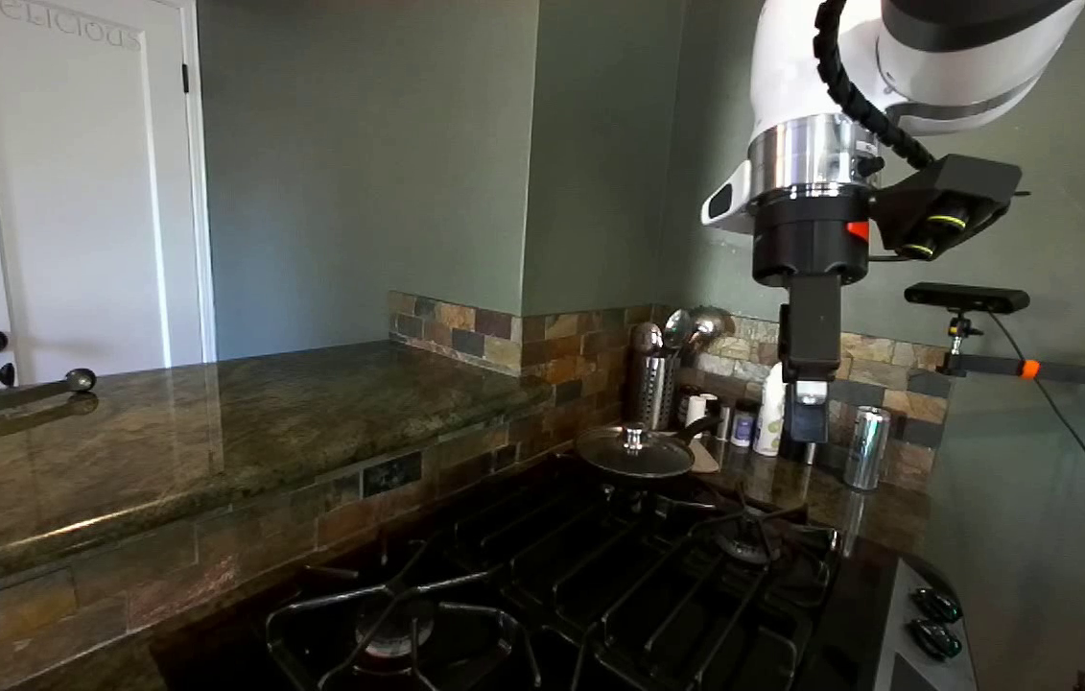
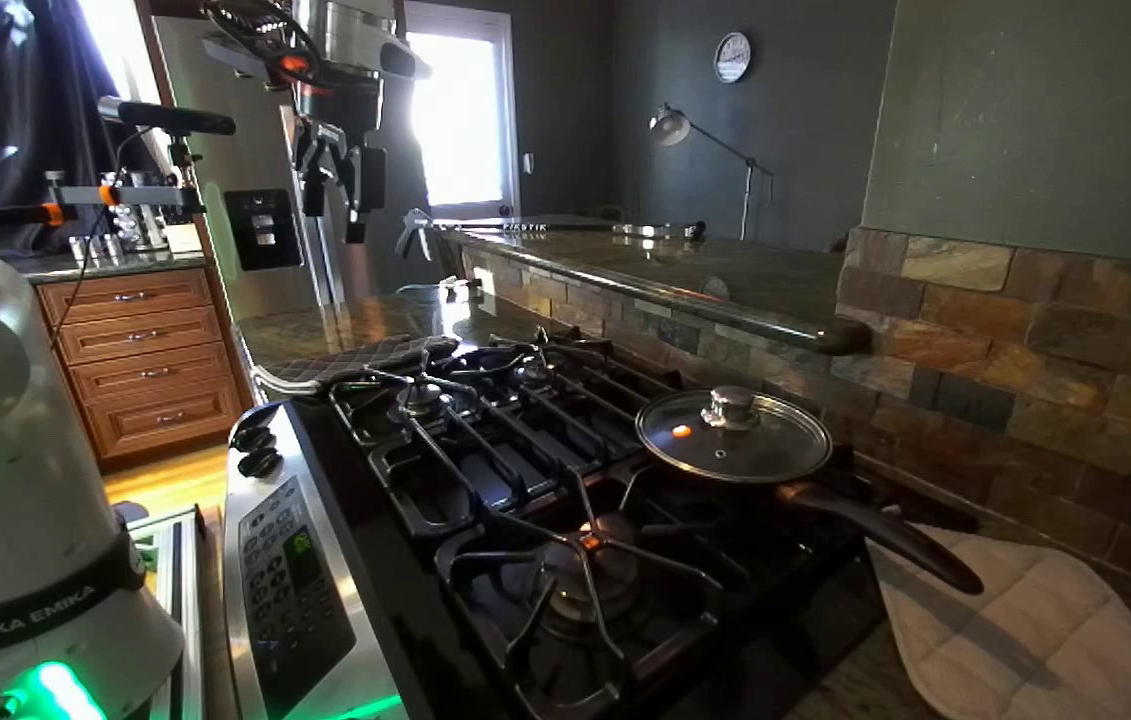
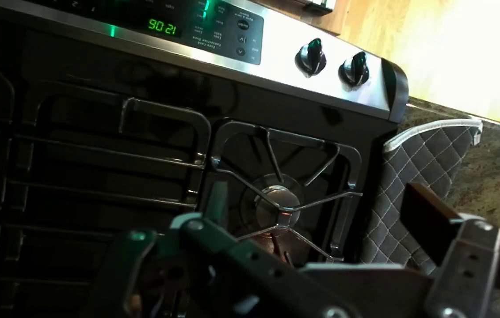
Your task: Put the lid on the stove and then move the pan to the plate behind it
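Note:
The lid (image 1: 636,459), glass with a silvery rim and a central knob, sits on the dark pan; it also shows in an exterior view (image 2: 770,445). The pan rests on a back burner beside the tiled wall; its body is mostly hidden under the lid, and its dark handle (image 2: 900,535) points off the stove over a white quilted pad (image 2: 1035,620). The black stove (image 3: 99,176) fills much of the wrist view. My gripper (image 2: 335,215) is open and empty, high above the stove and apart from lid and pan; its fingers stand wide apart in the wrist view (image 3: 322,207). No plate is visible.
A utensil canister (image 1: 657,389), a white bottle (image 1: 770,413) and a steel canister (image 1: 866,449) stand in the corner behind the stove. A raised stone counter (image 1: 245,422) runs along one side. A dark quilted mitt (image 3: 404,203) lies beside the stove's opposite end.

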`<control>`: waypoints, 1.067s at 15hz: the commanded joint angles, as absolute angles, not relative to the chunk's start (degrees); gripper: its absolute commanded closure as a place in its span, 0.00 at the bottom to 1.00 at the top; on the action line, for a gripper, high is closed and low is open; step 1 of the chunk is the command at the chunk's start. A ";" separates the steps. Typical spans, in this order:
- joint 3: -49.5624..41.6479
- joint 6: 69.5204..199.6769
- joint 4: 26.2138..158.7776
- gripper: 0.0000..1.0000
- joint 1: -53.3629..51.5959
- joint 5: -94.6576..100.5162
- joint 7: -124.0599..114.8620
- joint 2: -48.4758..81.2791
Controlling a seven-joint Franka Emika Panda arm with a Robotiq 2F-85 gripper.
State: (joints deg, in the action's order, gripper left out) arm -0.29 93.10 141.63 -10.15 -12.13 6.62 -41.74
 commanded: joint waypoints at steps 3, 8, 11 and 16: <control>0.63 92.82 141.49 0.00 -8.88 -12.66 7.26 -41.69; -0.76 98.89 140.34 0.00 -1.88 -8.80 1.17 -37.37; -1.55 108.85 139.99 0.00 2.67 -5.98 -0.88 -33.66; -1.86 125.07 138.29 0.00 8.13 3.74 -3.06 -24.51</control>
